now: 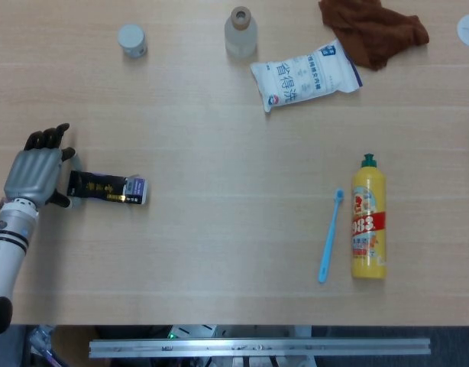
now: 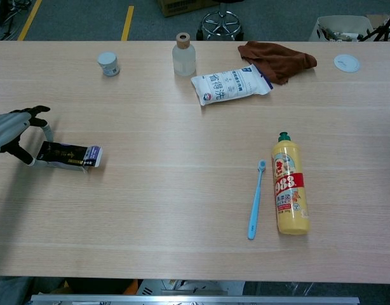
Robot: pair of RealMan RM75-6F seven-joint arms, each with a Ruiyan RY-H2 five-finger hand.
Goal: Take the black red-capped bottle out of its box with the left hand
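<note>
One box (image 1: 108, 187) lay flat on counter (image 1: 219, 229); left hand (image 1: 34, 172) at its end, fingers partly curled round it. Bottle not visible. Grasp stage, appx; whether anything was gripped: can't tell.

bottle inside box (image 1: 108, 187) hidden

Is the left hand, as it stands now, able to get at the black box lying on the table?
Probably yes: the left hand sits right at the near end of the black box, with nothing lying between them.
</note>
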